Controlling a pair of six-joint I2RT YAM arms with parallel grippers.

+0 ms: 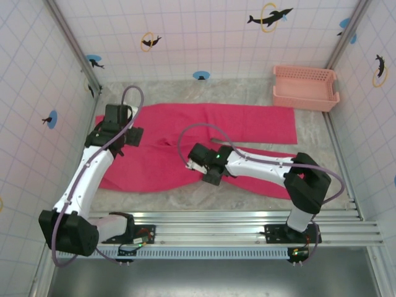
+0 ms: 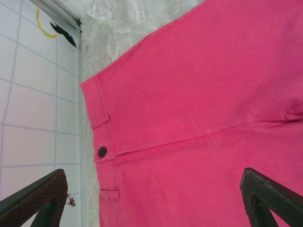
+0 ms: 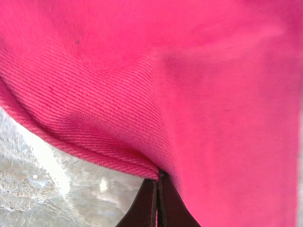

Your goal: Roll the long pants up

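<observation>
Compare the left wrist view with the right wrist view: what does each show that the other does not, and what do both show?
Left wrist view, not the right one: a waistband with a dark round button, a pink belt loop, the white tiled wall, and the left gripper with its fingers wide apart.
Right wrist view, not the left one: the right gripper shut on a stitched cloth edge.
Both: the bright magenta-pink soft cloth long pants lying on the grey marbled table.
</observation>
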